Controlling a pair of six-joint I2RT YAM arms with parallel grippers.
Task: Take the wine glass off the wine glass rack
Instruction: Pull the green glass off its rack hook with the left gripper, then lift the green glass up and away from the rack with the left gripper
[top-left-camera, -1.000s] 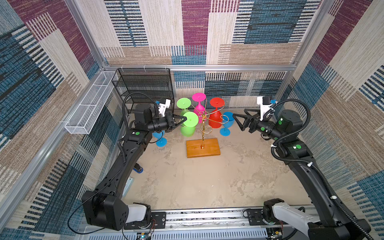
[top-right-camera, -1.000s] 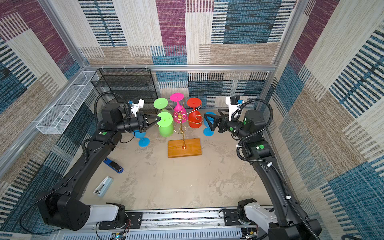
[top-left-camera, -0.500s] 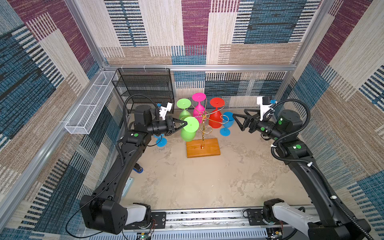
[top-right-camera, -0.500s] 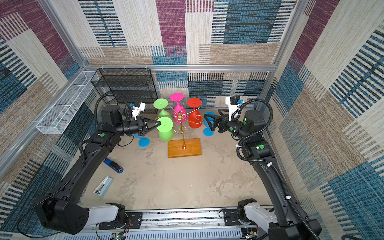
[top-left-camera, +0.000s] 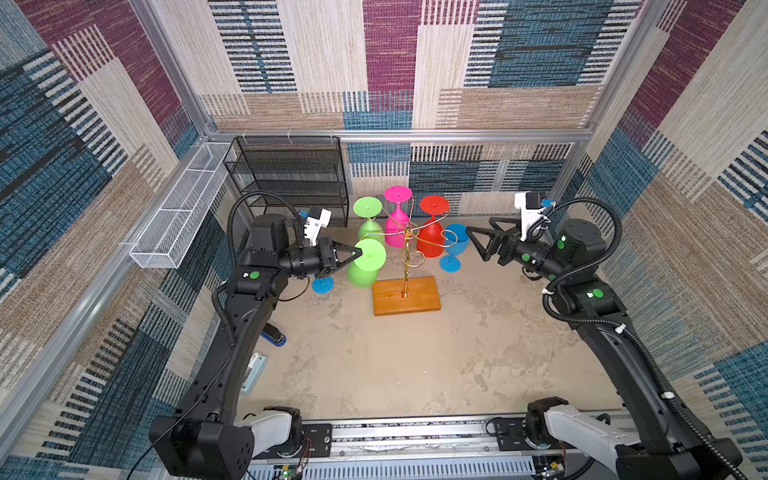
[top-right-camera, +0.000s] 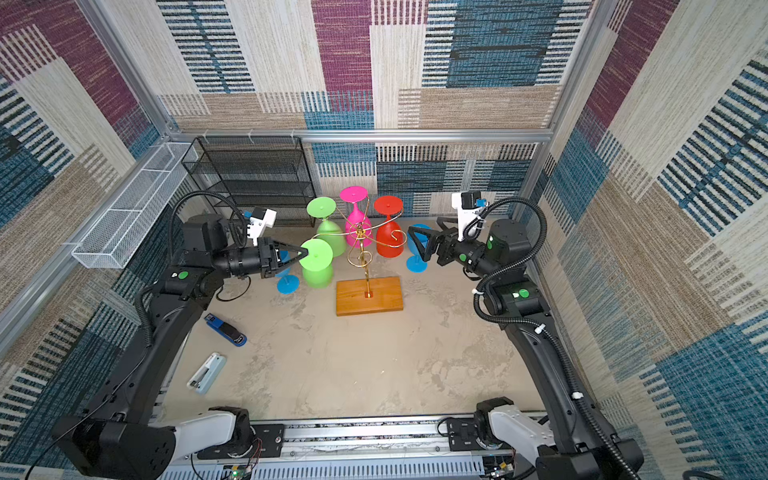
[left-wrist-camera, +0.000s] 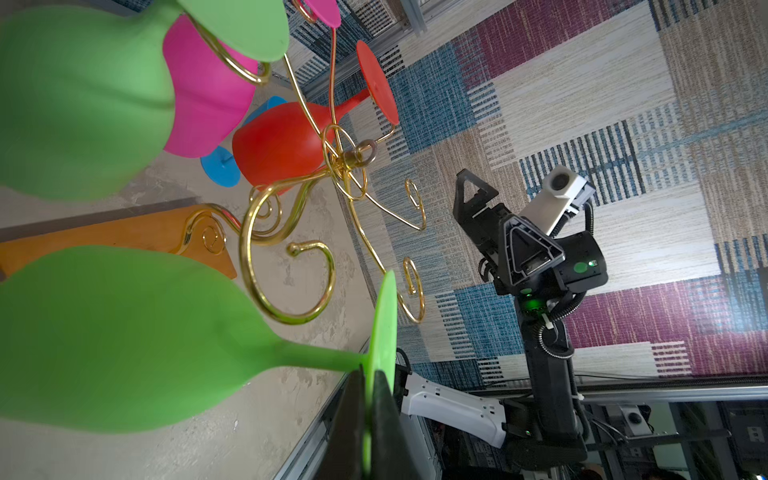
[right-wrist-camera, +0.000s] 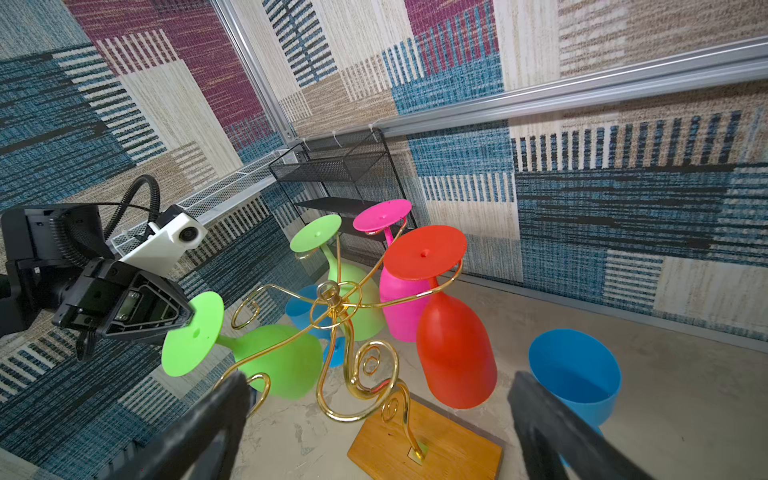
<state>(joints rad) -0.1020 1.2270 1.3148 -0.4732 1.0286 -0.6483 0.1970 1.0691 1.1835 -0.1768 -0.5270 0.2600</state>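
Observation:
The wine glass rack (top-left-camera: 405, 266) is a gold wire stand on an orange-brown wooden base (top-right-camera: 369, 296), mid-table in both top views. My left gripper (top-left-camera: 356, 252) is shut on the foot disc of a green wine glass (top-left-camera: 365, 272), upside down and tilted just left of the rack. In the left wrist view the fingers (left-wrist-camera: 353, 415) pinch the disc edge, and the stem (left-wrist-camera: 311, 358) lies apart from the bare gold scroll (left-wrist-camera: 291, 286). Green (top-left-camera: 368, 208), pink (top-left-camera: 397, 194) and red (top-left-camera: 434, 204) glasses hang on the rack. My right gripper (top-left-camera: 478, 241) is open to the rack's right, holding nothing.
A blue glass (top-left-camera: 456, 245) stands upright between rack and right gripper; another blue glass's foot (top-left-camera: 323, 285) shows under the left gripper. A black mesh shelf (top-left-camera: 291, 183) and white wire basket (top-left-camera: 178, 220) are back left. A blue stapler (top-right-camera: 226, 330) and a pale one (top-right-camera: 205, 372) lie left.
My left gripper has drawn the green glass leftward, away from the rack's post. The right arm has not moved.

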